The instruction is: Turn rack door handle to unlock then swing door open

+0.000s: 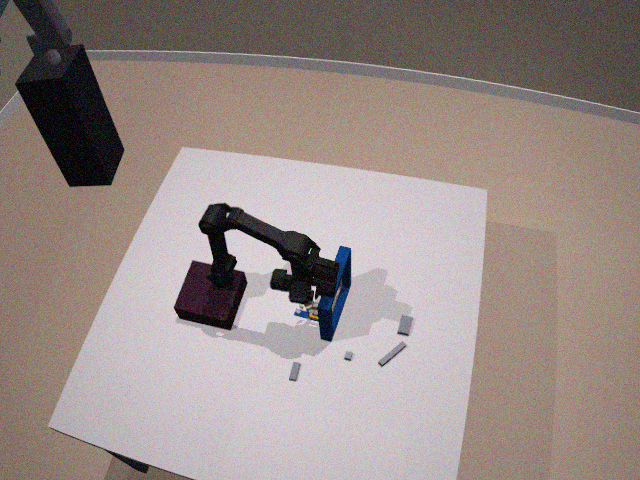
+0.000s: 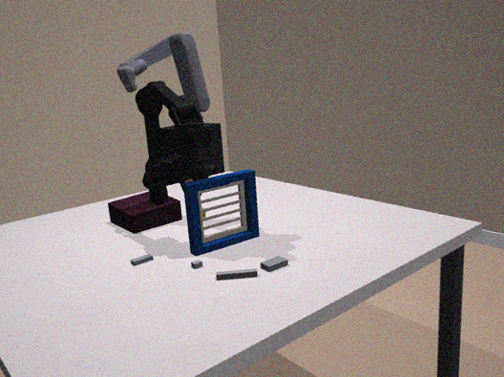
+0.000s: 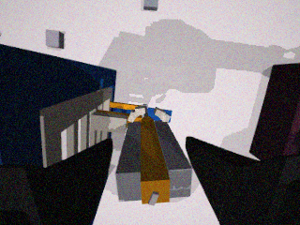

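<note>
The blue frame [image 1: 325, 322] [image 2: 253, 208] [image 3: 37, 89] stands upright on the table [image 1: 232, 413] [image 2: 73, 301]. The pale slatted door [image 2: 225, 204] [image 3: 52, 133] shows inside it in the exterior view and looks shut or nearly shut; its exact angle is unclear. The upright handle [image 3: 155, 186], an orange core between two grey sides, fills the lower middle of the wrist view. My gripper [image 3: 149, 142] is open around it, one black finger on each side with a visible gap. Orange and pale parts show beyond the handle, by the frame's edge.
Several small grey blocks lie on the table near the frame, among them a long bar [image 1: 392, 353] [image 2: 237, 274], a thicker block [image 1: 405, 324] [image 2: 274, 263] and a short one [image 1: 294, 371] [image 2: 141, 259]. The arm's dark red base [image 1: 210, 297] [image 2: 140, 212] stands opposite the frame.
</note>
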`<action>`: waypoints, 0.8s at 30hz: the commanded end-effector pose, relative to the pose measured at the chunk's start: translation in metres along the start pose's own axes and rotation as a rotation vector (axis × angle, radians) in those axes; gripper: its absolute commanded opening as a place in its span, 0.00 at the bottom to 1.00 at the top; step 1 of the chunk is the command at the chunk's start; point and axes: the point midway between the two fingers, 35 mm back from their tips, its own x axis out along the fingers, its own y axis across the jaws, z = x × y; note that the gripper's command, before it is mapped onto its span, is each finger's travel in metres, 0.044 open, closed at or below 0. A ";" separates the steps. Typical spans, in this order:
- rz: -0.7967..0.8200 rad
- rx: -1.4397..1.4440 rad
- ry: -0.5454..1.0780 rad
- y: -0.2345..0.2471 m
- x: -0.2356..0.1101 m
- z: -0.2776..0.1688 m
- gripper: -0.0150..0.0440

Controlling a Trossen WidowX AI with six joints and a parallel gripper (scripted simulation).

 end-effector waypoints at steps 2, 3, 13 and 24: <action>0.001 -0.274 0.002 0.000 0.000 0.000 0.76; 0.001 -0.323 0.002 0.000 0.000 0.000 0.76; 0.002 -0.819 0.002 0.000 0.000 0.000 0.76; 0.002 -1.364 0.001 0.000 0.000 0.000 0.76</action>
